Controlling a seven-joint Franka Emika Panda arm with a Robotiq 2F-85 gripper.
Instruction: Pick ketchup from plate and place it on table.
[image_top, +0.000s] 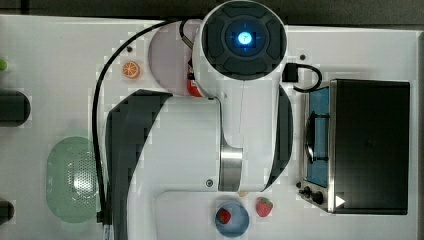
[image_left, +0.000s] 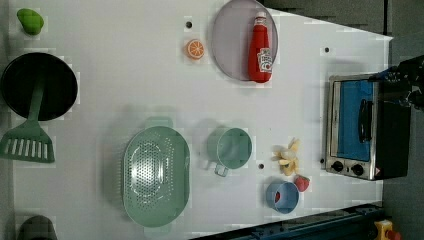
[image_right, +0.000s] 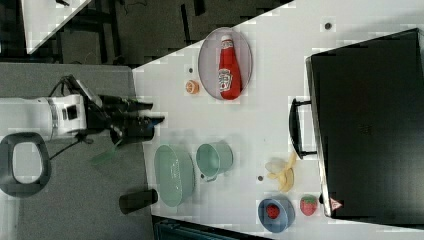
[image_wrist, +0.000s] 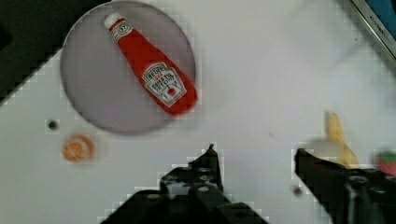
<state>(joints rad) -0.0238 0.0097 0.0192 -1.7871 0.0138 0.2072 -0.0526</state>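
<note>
Right now you are looking at a ketchup (image_wrist: 152, 70) that is lying flat on the plate (image_wrist: 93, 93), with nothing gripping it. In the wrist view your claw (image_wrist: 254, 158) is hanging above bare white surface (image_wrist: 261, 70), its two dark fingers (image_wrist: 208, 163) standing well apart with nothing between them. From the claw the bottle is sitting off toward about 10 o'clock in the wrist view, well apart from the fingertips, so, as I judge it, the coming move is turning on carrying the claw across and down to it.

Mind the long axis: in the wrist view the bottle is running from its white cap at roughly 11 o'clock to its base at roughly 5 o'clock, with the base reaching the plate's rim. I judge that the claw's opening is not lying square across that axis, so you are probably needing a wrist turn before closing across the body.

The left view is giving you what the top view is not: the whole ketchup (image_left: 260, 47) on the plate (image_left: 227, 45), cap toward 12 o'clock. In the top view the arm is covering most of the bottle, leaving a red sliver (image_top: 193, 87) at the plate's (image_top: 167, 55) edge. The right view is showing the claw (image_right: 150, 114) off the surface's edge, at about 8 o'clock from the ketchup (image_right: 228, 67).
</note>
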